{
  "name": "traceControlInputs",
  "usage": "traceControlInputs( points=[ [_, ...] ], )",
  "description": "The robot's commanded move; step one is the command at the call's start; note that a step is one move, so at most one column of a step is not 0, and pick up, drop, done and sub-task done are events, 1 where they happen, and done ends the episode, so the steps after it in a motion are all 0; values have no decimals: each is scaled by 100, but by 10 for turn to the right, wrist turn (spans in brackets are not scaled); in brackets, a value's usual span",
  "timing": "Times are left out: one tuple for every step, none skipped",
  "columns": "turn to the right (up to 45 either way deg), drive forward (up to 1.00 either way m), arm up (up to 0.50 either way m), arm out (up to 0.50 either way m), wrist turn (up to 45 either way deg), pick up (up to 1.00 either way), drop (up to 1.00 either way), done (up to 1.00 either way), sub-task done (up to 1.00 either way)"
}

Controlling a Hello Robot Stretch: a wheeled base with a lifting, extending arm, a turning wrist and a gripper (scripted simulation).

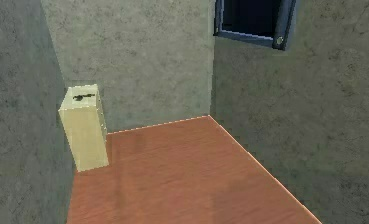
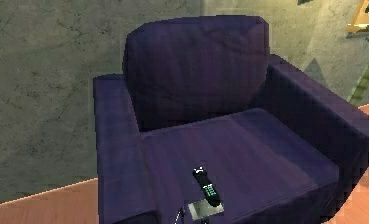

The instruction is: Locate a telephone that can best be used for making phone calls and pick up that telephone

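**Telephone on the armchair seat, close to the front edge**

The telephone (image 2: 204, 187) is a small dark handset with green keys and a short antenna. It lies on the seat of a dark purple armchair (image 2: 222, 90), near the seat's front edge and nearer the left armrest than the right one. The antenna end points toward the backrest.

Just below the handset, at the seat's front edge, are the pale marker squares (image 2: 201, 207) of the arm. Left of them is the thin dark shape of the end effector (image 2: 181, 212). It is hard to make out against the dark cushion. The handset rests on the seat right beside it, so I cannot tell whether it holds anything, and I cannot tell how far its fingers are apart.

The seat is wide and has free cushion on both sides of the handset. The thick armrests close it in on the left and on the right. The armchair's back stands against a grey wall (image 2: 52, 90).

In the forward view, a reddish wooden floor (image 1: 192, 175) runs open to a corner of grey walls, with a pale line along its edge. A tall cream box (image 1: 84, 130) stands at the left wall, with a small dark thing (image 1: 82, 97) on top. A dark window (image 1: 254, 18) is high up on the right.
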Motion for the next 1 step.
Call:
traceControlInputs(
  points=[
    [0,0,0,0,0,100,0,0,0]
  ],
)
